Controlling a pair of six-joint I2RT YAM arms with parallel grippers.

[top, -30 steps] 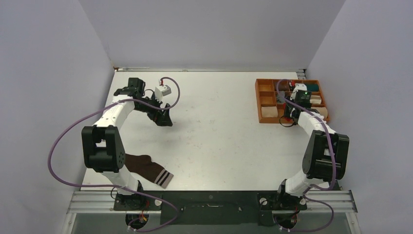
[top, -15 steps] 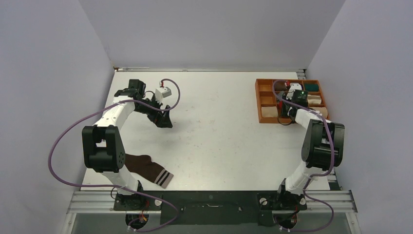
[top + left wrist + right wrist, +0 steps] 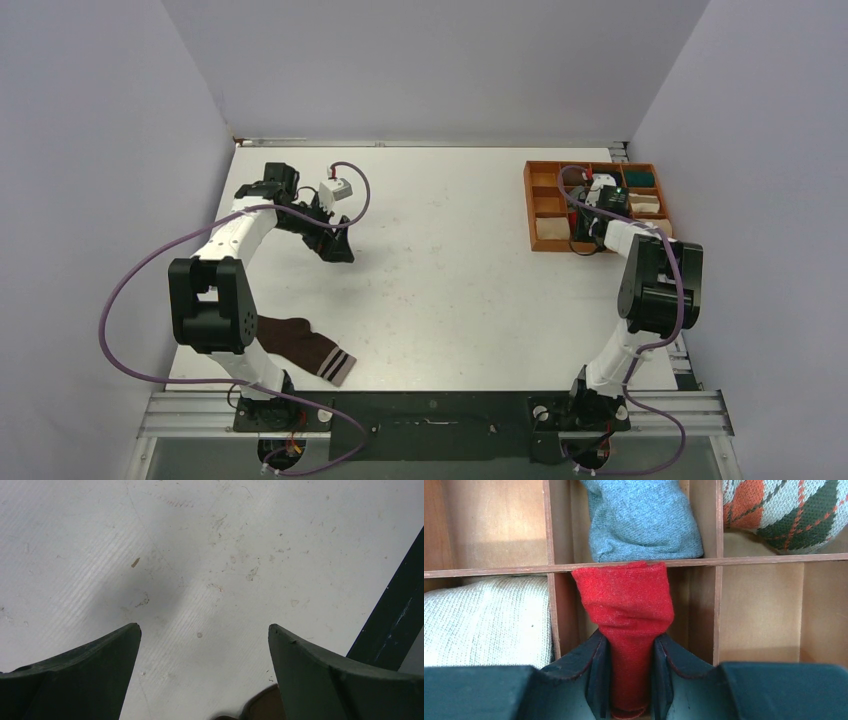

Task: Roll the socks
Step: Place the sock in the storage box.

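Note:
My right gripper [image 3: 630, 635] is shut on the red sock [image 3: 626, 597] and holds it inside a middle compartment of the wooden tray [image 3: 634, 564]. In the top view this gripper [image 3: 598, 212] hangs over the tray [image 3: 545, 168] at the back right. A blue-grey rolled sock [image 3: 644, 520] fills the compartment just beyond. The dark brown sock with the pale-striped cuff [image 3: 300, 346] lies flat at the front left. My left gripper [image 3: 335, 247] is open and empty above bare table [image 3: 204, 626], well behind the brown sock.
A cream knit bundle [image 3: 484, 622] lies left of the red sock, and an argyle bundle [image 3: 791, 510] at the upper right. A teal bundle [image 3: 640, 179] sits at the tray's back. A dark rail [image 3: 395, 620] crosses the left wrist view's right side.
My right gripper has shifted a little left and lower over the tray, and the right elbow has swung inward. The left arm has barely moved.

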